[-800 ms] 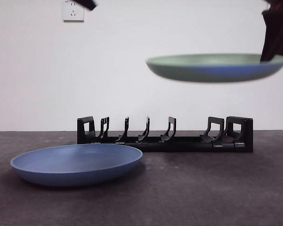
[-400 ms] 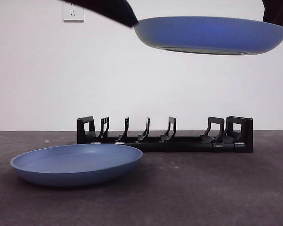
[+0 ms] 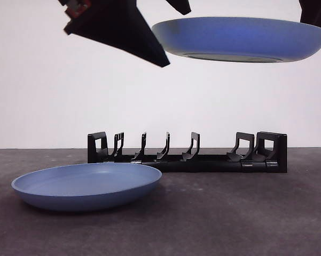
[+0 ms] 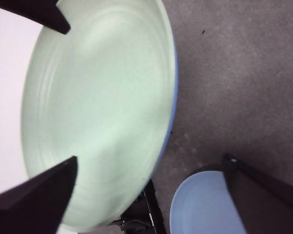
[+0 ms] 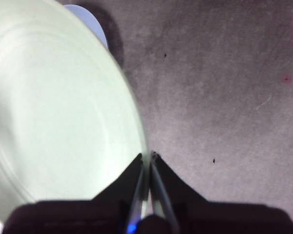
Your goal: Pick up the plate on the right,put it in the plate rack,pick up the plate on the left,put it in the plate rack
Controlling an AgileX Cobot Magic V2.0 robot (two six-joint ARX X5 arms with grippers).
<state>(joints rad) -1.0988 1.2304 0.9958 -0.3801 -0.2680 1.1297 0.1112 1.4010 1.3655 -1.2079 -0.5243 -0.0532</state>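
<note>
1. Across the dark table (image 3: 245, 213), the plate rack (image 3: 187, 152) stood near the back, nothing in its prongs.
2. High above it hung the lifted plate (image 3: 240, 38), green inside, blue beneath.
3. Low in front lay the blue plate (image 3: 86, 185), flat.
4. The right gripper (image 5: 147, 161) pinched the lifted plate's rim, jaws clamped.
5. The left gripper (image 4: 151, 168) hung beside that plate's other edge, jaws wide apart.

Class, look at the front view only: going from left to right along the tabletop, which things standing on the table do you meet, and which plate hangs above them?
Blue plate on the table → black plate rack. Above the rack, the lifted plate hangs in the right gripper.
</note>
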